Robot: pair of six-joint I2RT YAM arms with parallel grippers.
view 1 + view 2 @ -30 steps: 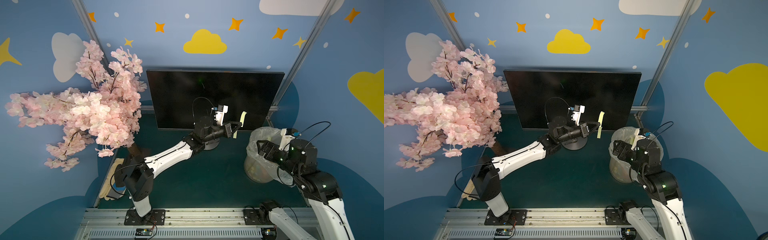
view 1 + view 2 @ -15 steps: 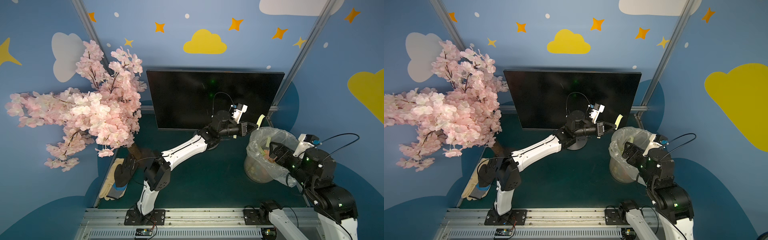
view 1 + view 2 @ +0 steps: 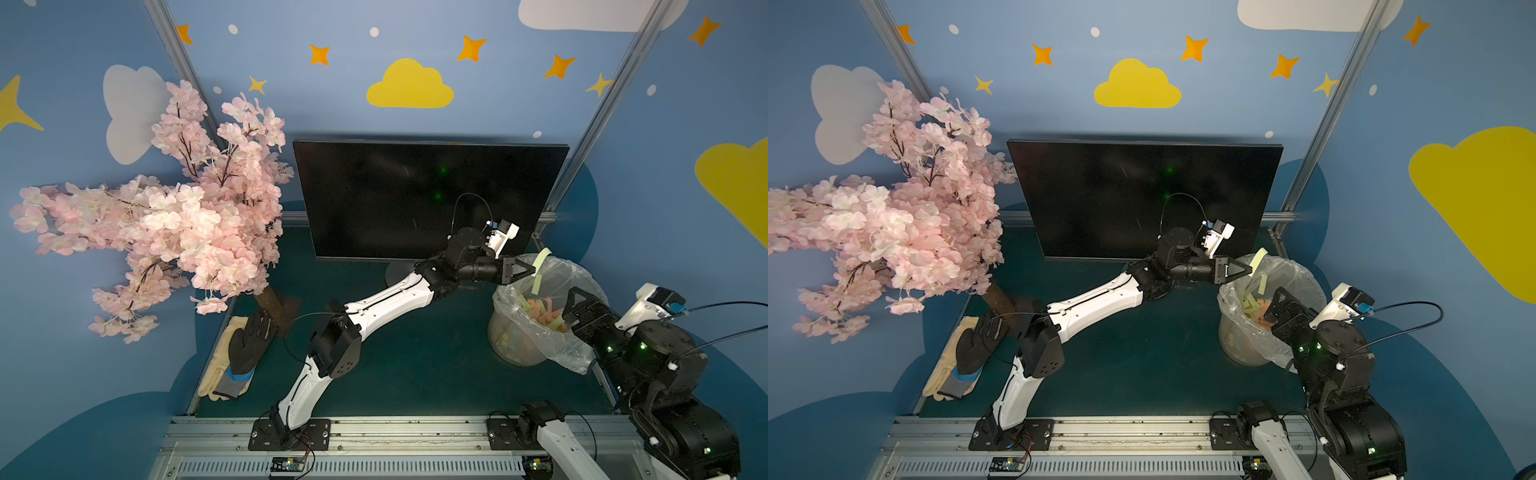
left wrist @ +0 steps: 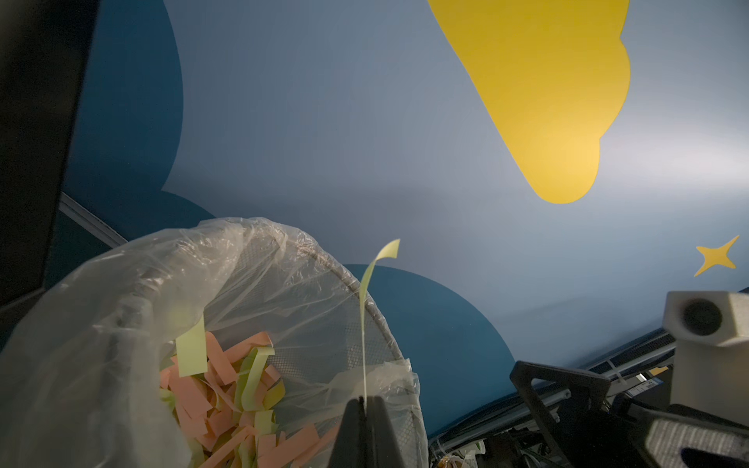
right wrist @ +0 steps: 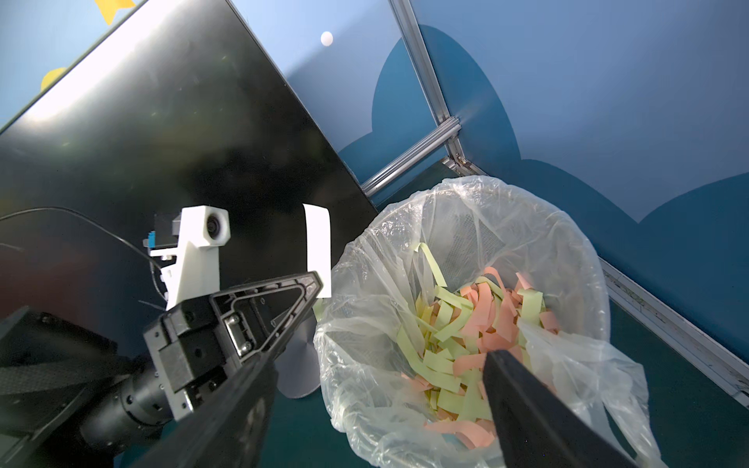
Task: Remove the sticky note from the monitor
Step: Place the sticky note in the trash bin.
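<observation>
One blossom tree (image 3: 166, 224) stands at ten o'clock, one monitor (image 3: 415, 199) at twelve, one lined bin (image 3: 507, 332) at two. My left claw (image 3: 531, 271) pinches the single sticky note (image 3: 543, 257) tight above the bin's rim, off the monitor. My right claw (image 3: 570, 305) gapes wide, empty, at the bin.

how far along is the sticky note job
Done: the monitor shows a bare screen where visible. In hand: the left gripper is shut on the pale yellow sticky note, at the rim of the lined bin. Left: probably only dropping it among the strips inside.
</observation>
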